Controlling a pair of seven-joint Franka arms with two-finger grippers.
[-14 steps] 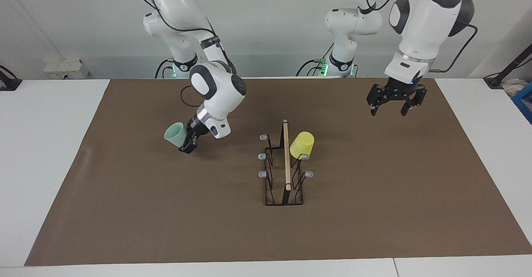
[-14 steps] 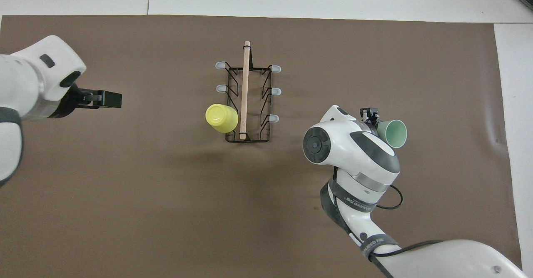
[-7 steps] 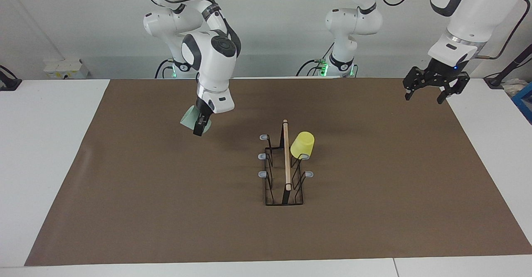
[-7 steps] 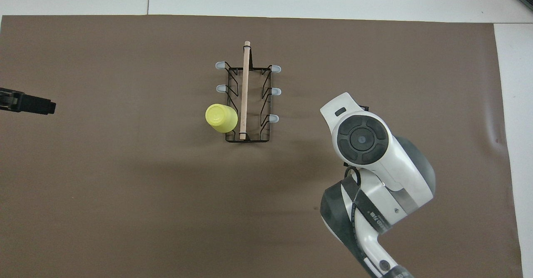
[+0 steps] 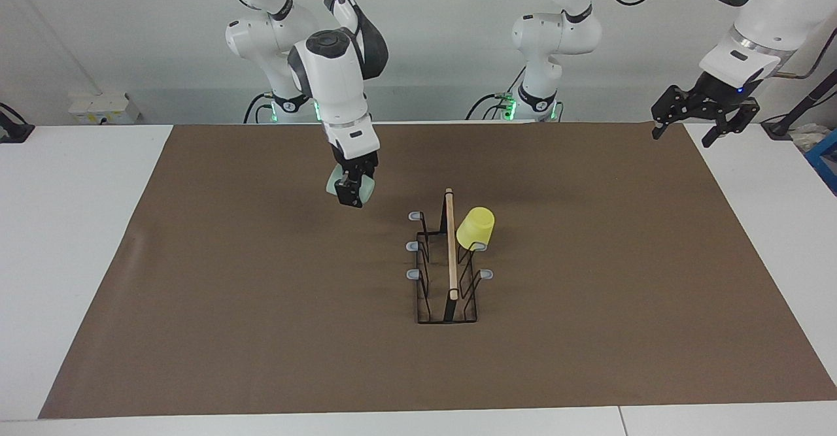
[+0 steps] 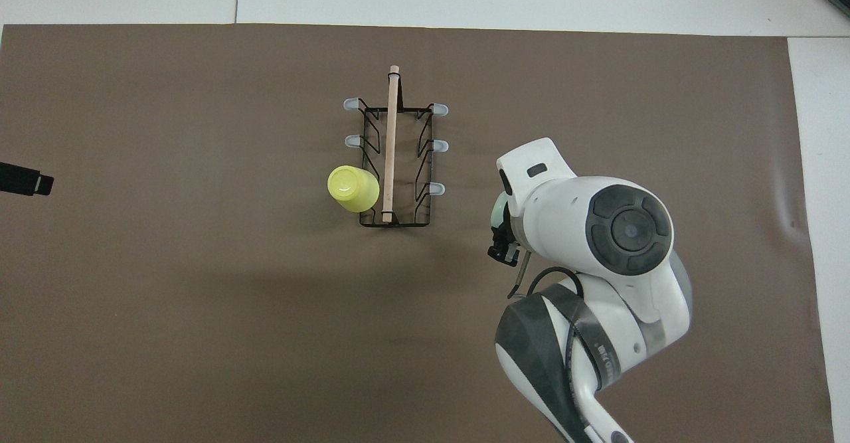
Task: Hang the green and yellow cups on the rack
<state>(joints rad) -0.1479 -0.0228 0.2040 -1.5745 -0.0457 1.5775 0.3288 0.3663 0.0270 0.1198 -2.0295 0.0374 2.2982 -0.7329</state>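
Mint-green plastic shows between the right gripper [image 5: 353, 191] fingers: they're pinched shut on the green cup [image 5: 367, 189], gripping at the wall/rim w/ the cup up in the air over bare brown mat [image 5: 261, 331], toward the right arm's end of the table from the rack [image 5: 447, 272]. From overhead only a sliver of the cup [image 6: 498, 212] peeks out from under the wrist, so which way its mouth points I can't tell for sure. Moving outward: the rack is a black wire frame w/ a pale wooden top bar [image 5: 450, 243] and grey-tipped prongs. The yellow cup [image 5: 475, 228] already sits mouth-down on a prong on the side toward the left arm; the three prongs [image 5: 414, 246] on the right arm's side are free. Left gripper [image 5: 705, 117] waits, fingers spread wide and empty, raised over the mat's corner by its own end. Handling, my guess: thin, light, stiff-ish plastic, prob. slick, and w/o a handle a pinch on the tapered wall is the only hold, so it could slip or twist. Looks about half done; green cup needs tipping mouth-down over a free prong.
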